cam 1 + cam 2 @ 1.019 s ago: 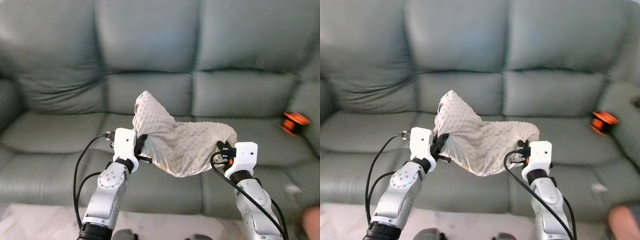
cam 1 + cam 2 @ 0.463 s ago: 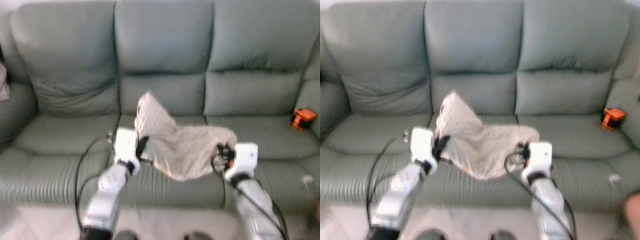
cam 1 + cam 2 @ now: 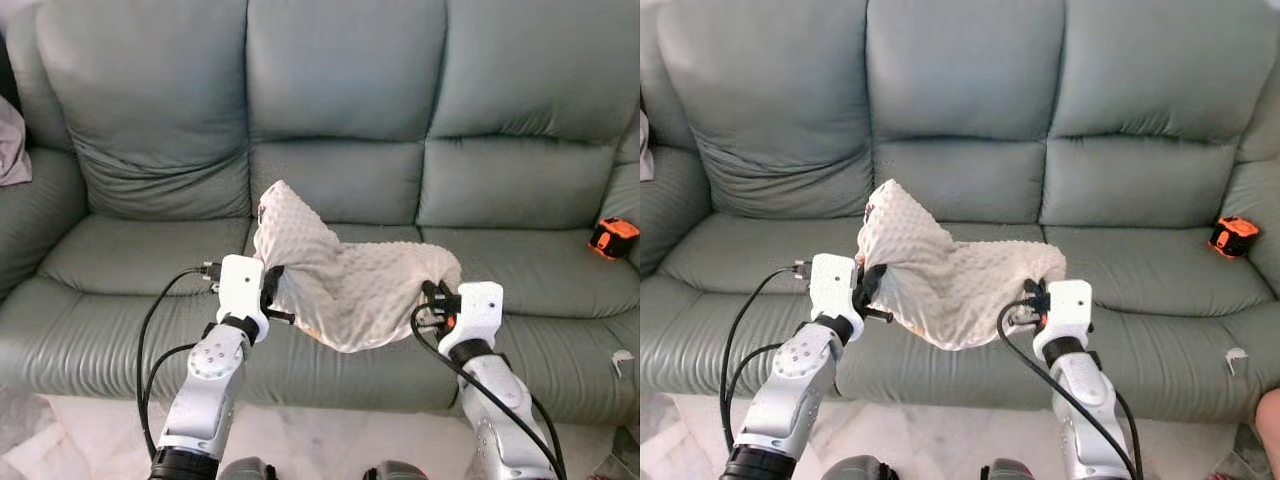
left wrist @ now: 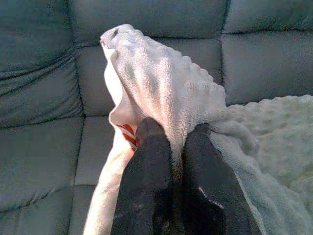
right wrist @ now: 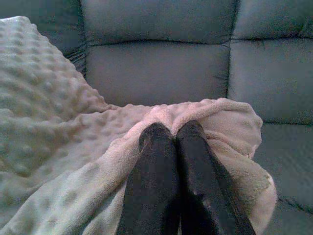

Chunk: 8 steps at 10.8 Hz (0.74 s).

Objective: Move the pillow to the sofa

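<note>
Since a second ago my head camera has turned to the left, so more of the sofa [image 3: 340,90] backrest shows, while the pillow [image 3: 350,285] hangs between my arms just as before. Both arms reach forward with elbows bent, wrists level, in front of the middle seat cushion. My left gripper [image 4: 172,134] is pinched onto the pillow's raised corner, which stands up in a peak; my right gripper [image 5: 172,129] is pressed together on a fold at the opposite edge. Between them the bumpy cream fabric sags above the seat's front edge, apart from the cushion. From the left wrist I see a red print on the fabric's white side [image 4: 128,132] beside the fingers. From the head I catch an orange object [image 3: 612,238] on the far right seat and a grey cloth [image 3: 12,155] on the left armrest.
</note>
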Available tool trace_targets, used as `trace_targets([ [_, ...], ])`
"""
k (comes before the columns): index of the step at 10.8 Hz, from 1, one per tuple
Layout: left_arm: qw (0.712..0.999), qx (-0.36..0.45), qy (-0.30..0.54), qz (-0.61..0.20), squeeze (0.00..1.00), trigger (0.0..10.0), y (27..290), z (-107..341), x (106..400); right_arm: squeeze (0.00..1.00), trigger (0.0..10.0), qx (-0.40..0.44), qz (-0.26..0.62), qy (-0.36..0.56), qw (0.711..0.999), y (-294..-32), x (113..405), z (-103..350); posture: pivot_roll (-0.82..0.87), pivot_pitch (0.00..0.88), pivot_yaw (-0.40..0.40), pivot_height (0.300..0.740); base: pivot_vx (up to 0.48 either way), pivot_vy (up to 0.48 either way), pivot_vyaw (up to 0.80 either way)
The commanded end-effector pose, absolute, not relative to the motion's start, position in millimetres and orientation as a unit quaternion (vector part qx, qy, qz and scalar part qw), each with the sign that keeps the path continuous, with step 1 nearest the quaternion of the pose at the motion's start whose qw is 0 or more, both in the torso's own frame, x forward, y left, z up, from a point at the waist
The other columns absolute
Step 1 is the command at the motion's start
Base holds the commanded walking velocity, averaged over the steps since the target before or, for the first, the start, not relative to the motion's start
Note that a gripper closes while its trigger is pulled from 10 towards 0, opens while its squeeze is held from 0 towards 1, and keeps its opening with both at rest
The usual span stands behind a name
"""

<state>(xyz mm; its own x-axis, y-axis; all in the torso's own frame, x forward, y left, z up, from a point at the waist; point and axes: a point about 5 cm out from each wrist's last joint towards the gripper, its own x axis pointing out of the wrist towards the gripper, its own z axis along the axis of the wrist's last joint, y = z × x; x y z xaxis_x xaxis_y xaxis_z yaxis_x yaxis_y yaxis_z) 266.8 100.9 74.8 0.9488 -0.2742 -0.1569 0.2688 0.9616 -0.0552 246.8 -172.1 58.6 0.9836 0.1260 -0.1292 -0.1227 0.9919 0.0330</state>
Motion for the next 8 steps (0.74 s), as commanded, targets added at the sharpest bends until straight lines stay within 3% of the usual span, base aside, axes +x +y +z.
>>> trace_targets([
  [1,0.988,-0.016,0.063,-0.138,0.0,10.0,100,83,270,0.0,10.0,0.012,0.064,0.051,0.997,-171,251,65,0.01,0.0,0.012,0.74,0.0,0.0,0.0],
  [4,0.989,-0.009,0.072,-0.128,0.0,10.0,106,77,265,0.0,10.0,0.012,0.066,0.052,0.996,-170,250,67,0.01,0.0,0.004,0.731,0.0,0.0,0.0],
  [8,0.992,-0.031,0.081,-0.088,0.0,10.0,130,79,247,0.0,10.0,0.018,0.055,0.049,0.997,-174,242,71,0.01,0.0,0.02,0.662,0.0,0.0,0.0],
])
